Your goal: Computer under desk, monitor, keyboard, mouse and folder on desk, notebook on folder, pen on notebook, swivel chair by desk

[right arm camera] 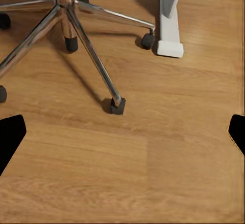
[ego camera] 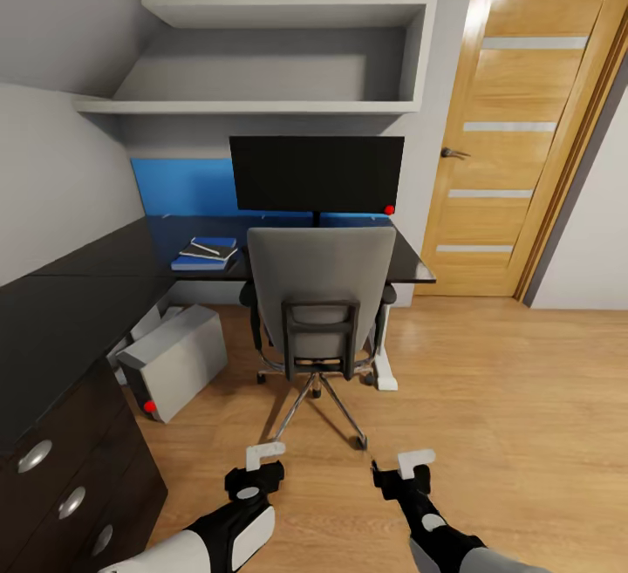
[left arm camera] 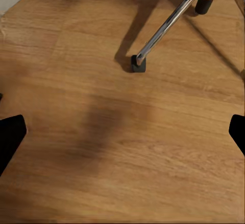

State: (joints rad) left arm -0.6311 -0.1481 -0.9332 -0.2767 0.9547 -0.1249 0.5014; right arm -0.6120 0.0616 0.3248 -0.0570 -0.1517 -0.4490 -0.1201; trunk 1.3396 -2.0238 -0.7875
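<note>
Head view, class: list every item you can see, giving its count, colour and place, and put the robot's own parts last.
Monitor: one, black, on the desk, behind the chair.
Desk: one, black top, L-shaped, along the left and back walls.
Swivel chair: one, grey, pushed up to the desk.
Computer: one, light grey, on the floor at the desk's corner.
Folder: one, blue, on the desk, left of the chair.
Notebook: one, dark grey, on the folder.
Pen: one, white, on the notebook.
Shelves: two, grey, above the desk.
Door: one, wood, right.
Left gripper: one, open, above the floor.
Right gripper: one, open, above the floor.
</note>
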